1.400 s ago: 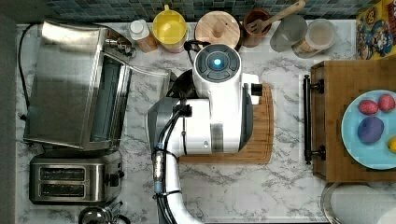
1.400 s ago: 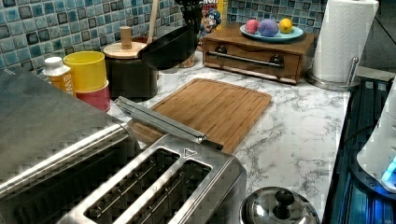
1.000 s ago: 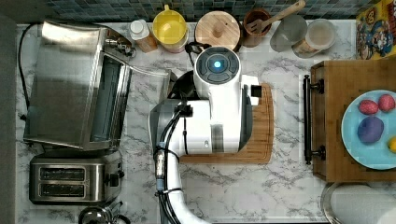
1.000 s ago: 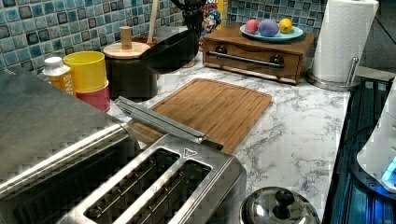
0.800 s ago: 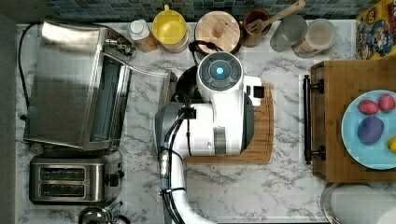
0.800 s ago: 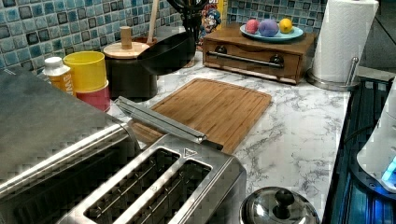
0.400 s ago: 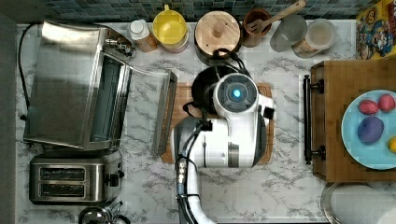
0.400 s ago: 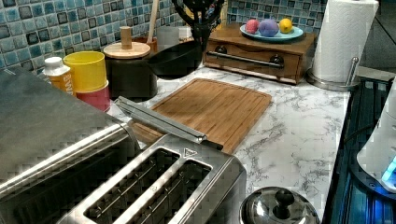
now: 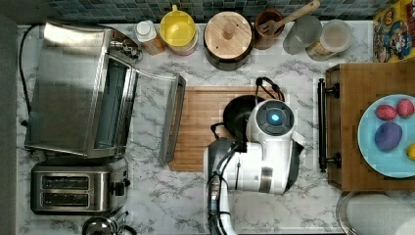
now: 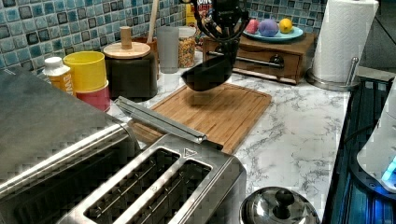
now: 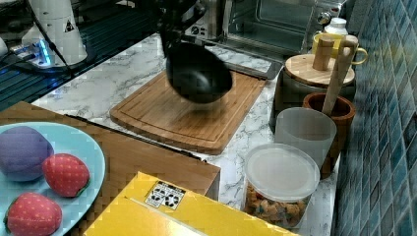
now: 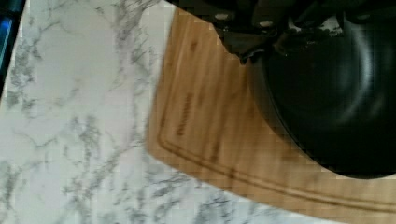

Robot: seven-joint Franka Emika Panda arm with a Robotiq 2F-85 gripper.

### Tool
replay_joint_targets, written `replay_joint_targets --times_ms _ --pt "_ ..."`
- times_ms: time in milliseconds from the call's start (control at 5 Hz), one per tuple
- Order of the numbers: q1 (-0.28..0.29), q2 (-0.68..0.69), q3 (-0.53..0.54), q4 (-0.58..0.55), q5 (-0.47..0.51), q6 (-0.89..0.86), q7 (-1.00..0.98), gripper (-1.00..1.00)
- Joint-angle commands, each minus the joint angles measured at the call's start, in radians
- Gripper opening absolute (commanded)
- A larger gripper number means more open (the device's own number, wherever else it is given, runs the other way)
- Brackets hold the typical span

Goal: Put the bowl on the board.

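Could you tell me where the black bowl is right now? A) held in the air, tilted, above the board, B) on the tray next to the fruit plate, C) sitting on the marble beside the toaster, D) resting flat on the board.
A: in the left view the bowl hangs tilted from the gripper, with a clear gap above the board.

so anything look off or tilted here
The bowl hangs tilted in the pincer, above the board, not resting on it. The toaster oven's door lies open, its edge over the board's side. Nothing looks spilled or broken.
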Motion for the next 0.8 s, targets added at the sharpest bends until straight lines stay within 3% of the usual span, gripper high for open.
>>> replay_joint_targets --times_ms 200,800 --pt "-0.017 -0.068 -0.021 -0.006 -0.066 0.046 0.187 -1.00" --pt "-0.019 0.064 -0.016 0.099 -0.035 0.030 0.144 -1.00"
